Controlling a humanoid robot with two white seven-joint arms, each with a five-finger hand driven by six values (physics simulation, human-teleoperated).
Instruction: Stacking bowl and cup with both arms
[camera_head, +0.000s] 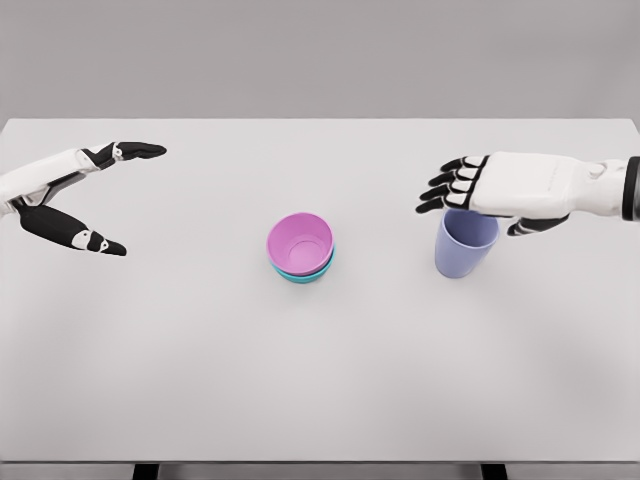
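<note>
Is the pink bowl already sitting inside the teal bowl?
Yes, the pink bowl is nested in the teal bowl, whose rim shows just beneath it at the table's middle.

I can read no text, label, brand, number or sign anywhere from my head view. The pink bowl (300, 243) is plain inside and out, the teal bowl (305, 272) under it shows only a bare rim, and the purple cup (463, 250) has a blank wall. The counter (320, 380) is unmarked white, and the white and black shells of the left robot hand (85, 195) and the right robot hand (490, 190) carry no lettering that I can make out.
</note>
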